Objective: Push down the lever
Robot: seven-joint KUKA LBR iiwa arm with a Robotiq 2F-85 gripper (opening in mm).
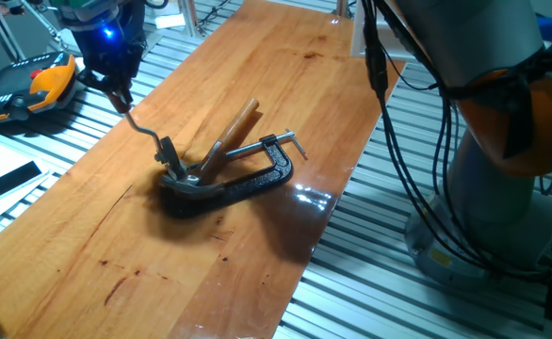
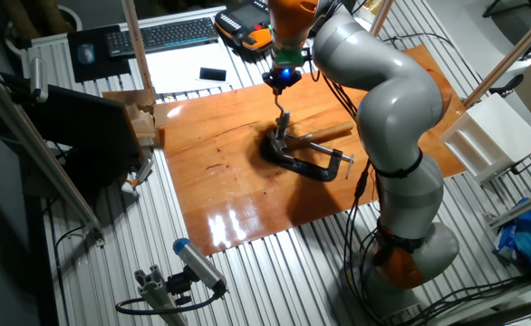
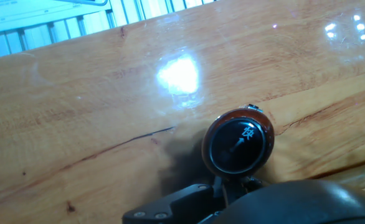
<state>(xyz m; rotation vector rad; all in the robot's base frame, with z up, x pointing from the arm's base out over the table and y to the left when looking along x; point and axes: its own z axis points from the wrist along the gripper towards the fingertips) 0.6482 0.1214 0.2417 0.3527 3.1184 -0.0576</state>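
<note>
The lever (image 1: pixel 150 133) is a thin bent metal rod that rises up and to the left from a silvery fitting (image 1: pixel 189 173) on the wooden board. Its round dark-reddish knob (image 3: pixel 238 142) fills the lower middle of the hand view, seen from straight above. My gripper (image 1: pixel 121 100) hangs right over the knob, its fingers drawn together to one tip that touches or nearly touches it. In the other fixed view my gripper (image 2: pixel 282 88) stands just above the lever (image 2: pixel 283 118). My dark fingers show at the bottom edge of the hand view.
A black C-clamp (image 1: pixel 248 179) with a threaded screw (image 1: pixel 257 146) holds the fitting, and a long brown wooden handle (image 1: pixel 236 127) leans back from it. An orange-black device (image 1: pixel 42 85) lies left of the board. My arm's base (image 1: pixel 493 188) stands at the right.
</note>
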